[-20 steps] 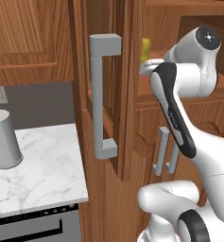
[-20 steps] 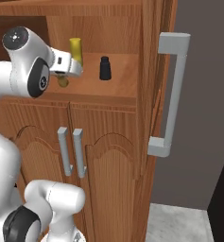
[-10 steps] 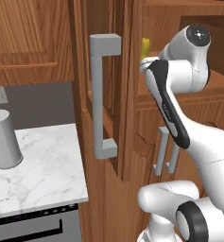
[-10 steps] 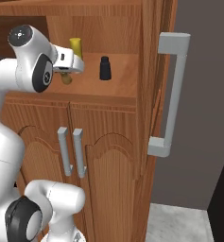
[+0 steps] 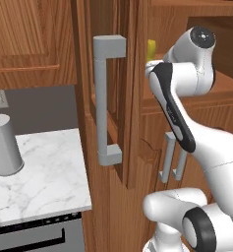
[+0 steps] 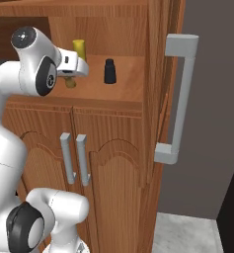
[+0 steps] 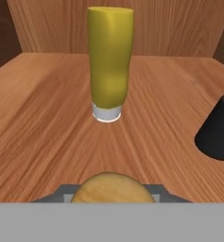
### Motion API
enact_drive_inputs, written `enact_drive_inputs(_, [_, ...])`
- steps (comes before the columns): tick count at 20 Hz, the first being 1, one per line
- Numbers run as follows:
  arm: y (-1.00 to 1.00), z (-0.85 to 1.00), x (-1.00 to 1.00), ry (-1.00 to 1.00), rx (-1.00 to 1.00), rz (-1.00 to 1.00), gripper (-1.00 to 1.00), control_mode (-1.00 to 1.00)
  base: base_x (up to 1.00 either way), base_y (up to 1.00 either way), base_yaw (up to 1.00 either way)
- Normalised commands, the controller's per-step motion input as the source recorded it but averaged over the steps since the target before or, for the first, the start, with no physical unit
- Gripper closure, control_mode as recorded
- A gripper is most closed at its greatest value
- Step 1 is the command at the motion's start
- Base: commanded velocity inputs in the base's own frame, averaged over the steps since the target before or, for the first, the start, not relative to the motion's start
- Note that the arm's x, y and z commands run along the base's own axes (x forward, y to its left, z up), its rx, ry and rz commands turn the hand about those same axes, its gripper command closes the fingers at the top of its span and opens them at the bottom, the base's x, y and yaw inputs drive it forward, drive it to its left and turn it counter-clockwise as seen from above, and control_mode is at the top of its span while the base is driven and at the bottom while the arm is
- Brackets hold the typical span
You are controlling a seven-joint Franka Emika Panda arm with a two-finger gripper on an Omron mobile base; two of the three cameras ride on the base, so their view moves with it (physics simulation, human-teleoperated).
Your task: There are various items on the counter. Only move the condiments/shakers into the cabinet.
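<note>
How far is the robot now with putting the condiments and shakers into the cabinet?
Done: the yellow bottle and the black shaker already stand on the cabinet shelf. In hand: the gripper is shut on the wooden shaker, held just above the shelf in front of the bottle. Left: set it down and let go. The grey canister rightly stays on the counter.

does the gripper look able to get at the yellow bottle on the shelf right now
Probably not yet: the gripper is shut on the wooden shaker, so its jaws are taken. The path itself looks free, with bare shelf up to the yellow bottle and the black shaker off to the side.
</note>
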Motion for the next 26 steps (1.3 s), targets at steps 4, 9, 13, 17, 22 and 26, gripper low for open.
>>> enact_drive_inputs(4, [0.0,-0.28,0.17,0.0,0.0,0.03,1.0,-1.0,0.0,0.0,0.0])
enact_drive_inputs(9, [0.02,-0.29,0.21,0.01,0.0,0.03,-1.0,-1.0,0.0,0.0,0.0])
enact_drive_inputs(13, [0.08,-0.11,0.05,0.01,0.0,0.01,-1.0,-1.0,0.0,0.0,0.0])
enact_drive_inputs(17, [0.0,0.0,0.0,0.0,0.0,0.0,-1.0,-1.0,0.0,0.0,0.0])
enact_drive_inputs(22, [0.0,0.0,0.0,-0.01,0.0,0.0,-1.0,-1.0,0.0,0.0,0.0])
enact_drive_inputs(26, [0.0,0.0,0.0,-0.02,0.0,0.0,-1.0,-1.0,0.0,0.0,0.0])
